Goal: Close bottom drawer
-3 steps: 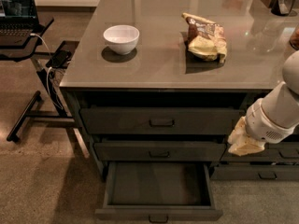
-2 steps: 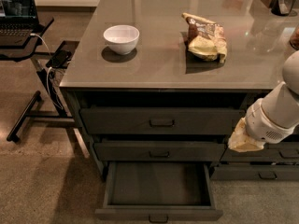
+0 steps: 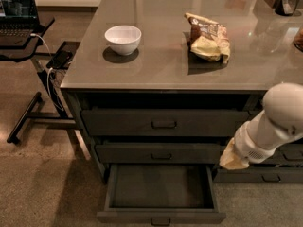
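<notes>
Grey countertop (image 3: 161, 60), glossy, on a dark drawer cabinet.

- White bowl (image 3: 122, 39): upright, left part of the top, near edge.
- Crumpled snack bag (image 3: 207, 41): brown and yellow, lying right of the bowl, well apart from it.
- Top drawer (image 3: 163, 122) and middle drawer (image 3: 161, 152): wide, dark, fronts flush with the cabinet, one small pull each at centre.
- Bottom drawer (image 3: 161, 188): lowest of the wide stack, pulled far out toward the near side; shallow dark inside, bare; slim front with its pull at the near edge of view.
- Gripper (image 3: 233, 159): tan, at the end of a white arm (image 3: 274, 122) entering from the right. It hangs beside the right end of the middle drawer, above the open drawer's far right corner, well apart from the pull. Whether it is spread or closed cannot be told.
- Neighbouring drawers (image 3: 265, 176): dark, right, behind the arm.
- Laptop (image 3: 16, 8) on a black stand (image 3: 28, 117): far left.
</notes>
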`<state>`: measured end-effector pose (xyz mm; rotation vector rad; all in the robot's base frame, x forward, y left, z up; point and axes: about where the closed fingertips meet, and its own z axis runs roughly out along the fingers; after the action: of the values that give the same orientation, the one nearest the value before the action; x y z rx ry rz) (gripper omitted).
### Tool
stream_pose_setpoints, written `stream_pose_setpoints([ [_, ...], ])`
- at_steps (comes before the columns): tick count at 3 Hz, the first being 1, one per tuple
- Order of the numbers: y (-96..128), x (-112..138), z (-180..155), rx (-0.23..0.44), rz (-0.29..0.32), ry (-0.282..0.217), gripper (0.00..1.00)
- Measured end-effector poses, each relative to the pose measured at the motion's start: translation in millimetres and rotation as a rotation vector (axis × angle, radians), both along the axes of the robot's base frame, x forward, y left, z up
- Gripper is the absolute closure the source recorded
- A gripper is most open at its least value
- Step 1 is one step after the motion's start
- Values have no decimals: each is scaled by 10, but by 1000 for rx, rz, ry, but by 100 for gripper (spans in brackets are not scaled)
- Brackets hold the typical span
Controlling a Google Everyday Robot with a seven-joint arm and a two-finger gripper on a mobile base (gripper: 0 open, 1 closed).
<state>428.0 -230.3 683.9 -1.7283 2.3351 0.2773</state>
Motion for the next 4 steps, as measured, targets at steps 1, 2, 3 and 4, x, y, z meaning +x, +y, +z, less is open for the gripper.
stream_pose_setpoints([
  [1, -52, -73, -642, 30, -56, -14, 100],
  [2, -196, 45, -1095, 81, -141, -83, 100],
  [3, -351, 151, -1553, 146, -213, -100, 100],
  [4, -350, 150, -1554, 146, -213, -100, 100],
])
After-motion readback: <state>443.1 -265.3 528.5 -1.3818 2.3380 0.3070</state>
